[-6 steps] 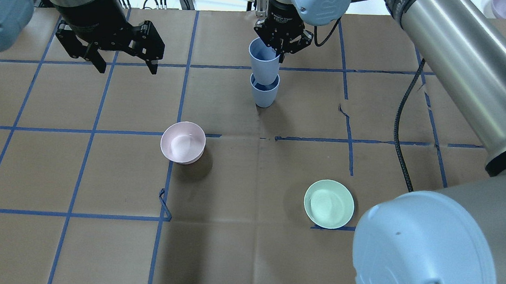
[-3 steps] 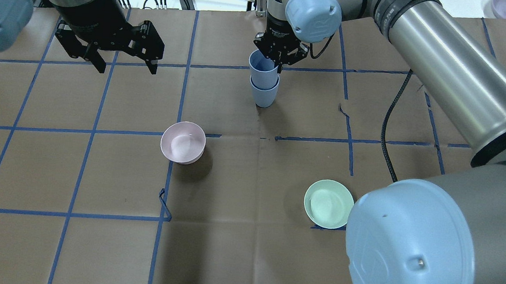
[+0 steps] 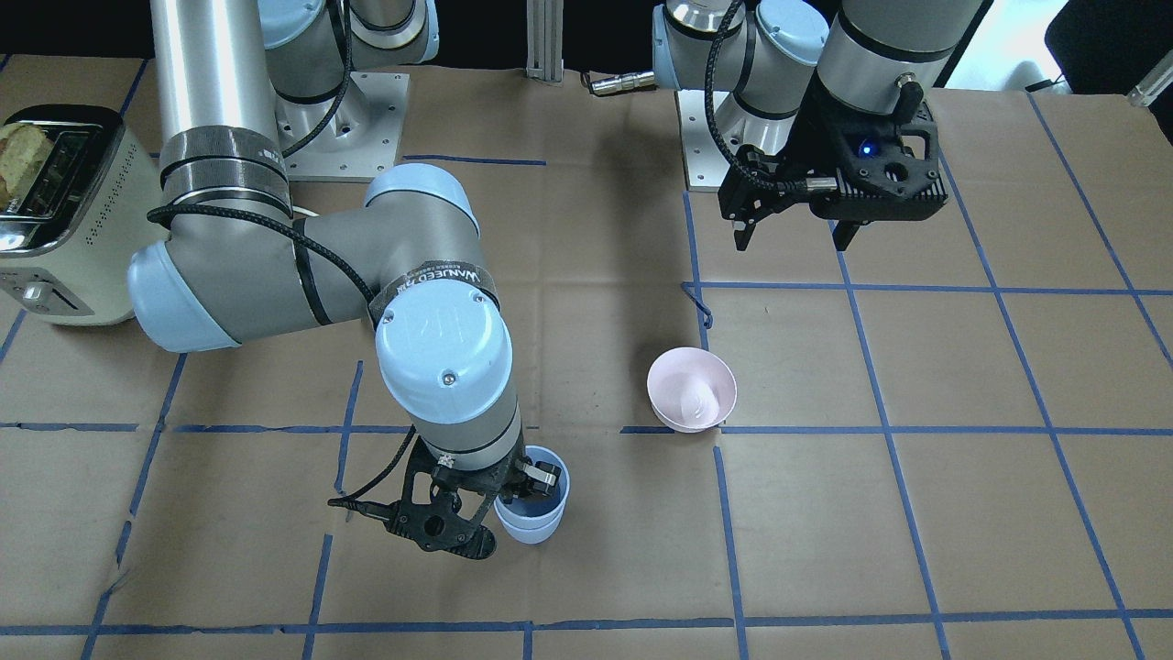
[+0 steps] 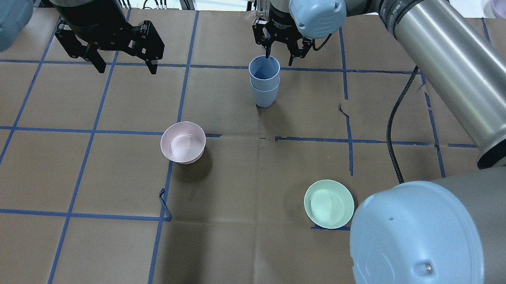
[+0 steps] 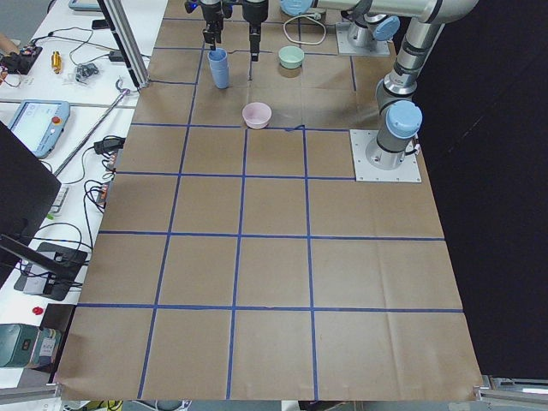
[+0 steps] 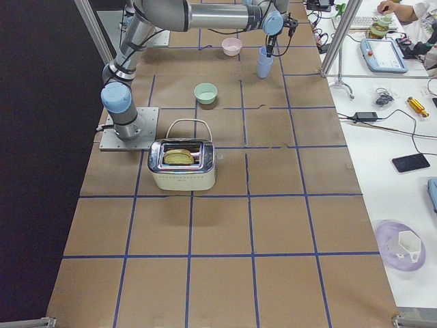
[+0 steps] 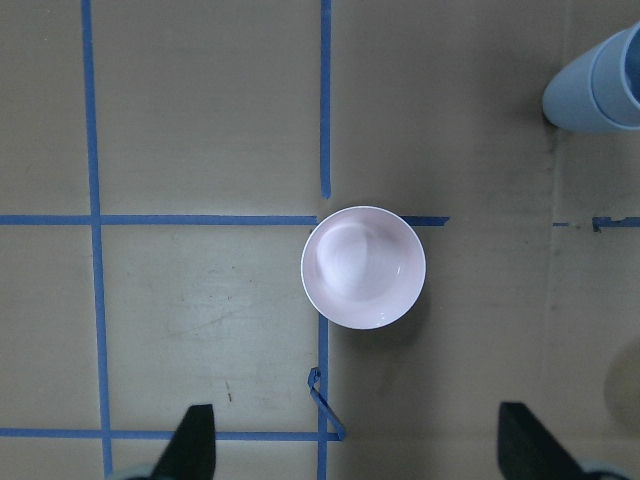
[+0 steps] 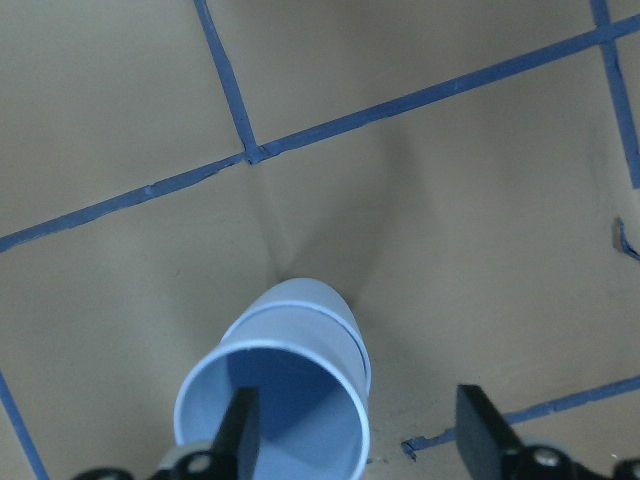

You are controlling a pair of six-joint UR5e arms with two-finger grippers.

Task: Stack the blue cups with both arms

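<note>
The two blue cups (image 4: 264, 91) stand nested upright, the upper one (image 4: 264, 70) seated in the lower one, at the far middle of the table. My right gripper (image 4: 279, 56) is open just above the stack. In the right wrist view one finger (image 8: 240, 432) hangs inside the upper cup (image 8: 290, 380) and the other finger (image 8: 478, 432) is outside it, neither pressing the wall. My left gripper (image 4: 127, 68) is open and empty, held above the table to the stack's left. Its wrist view shows the stack (image 7: 600, 85) at the top right.
A pale pink bowl (image 4: 183, 142) sits left of centre, right below my left gripper's camera (image 7: 363, 266). A mint-green bowl (image 4: 329, 203) sits nearer on the right. A toaster (image 6: 181, 164) stands near the right arm's base. Blue tape lines grid the brown paper.
The upper cup went down into the lower cup and now sits nested. My right gripper has moved down and opened off its rim. My left arm has not moved.
</note>
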